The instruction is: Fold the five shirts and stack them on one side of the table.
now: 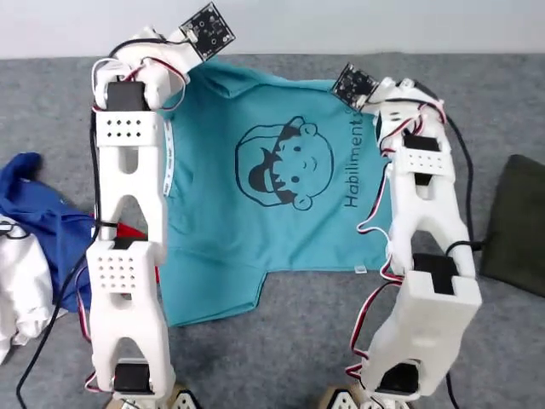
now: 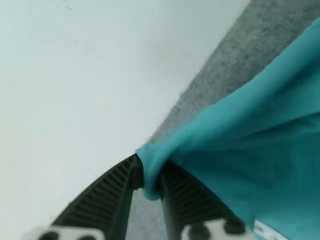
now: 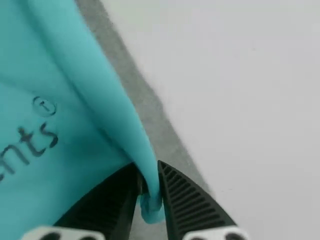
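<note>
A teal shirt (image 1: 272, 196) with a cartoon face print lies spread on the grey table between the two arms. My left gripper (image 2: 148, 177) is shut on a bunched edge of the teal shirt (image 2: 240, 150) at its far left corner. At the far right corner my right gripper (image 3: 148, 187) is shut on a fold of the same shirt (image 3: 75, 100). In the high view both arms stretch toward the table's far edge, one along each side of the shirt. A blue shirt (image 1: 38, 217) and a white shirt (image 1: 21, 285) lie crumpled at the left.
A dark green folded shirt (image 1: 515, 226) rests at the right edge of the table. A pale wall (image 1: 341, 25) runs just behind the table's far edge. Bare grey table (image 1: 306, 341) shows in front of the teal shirt.
</note>
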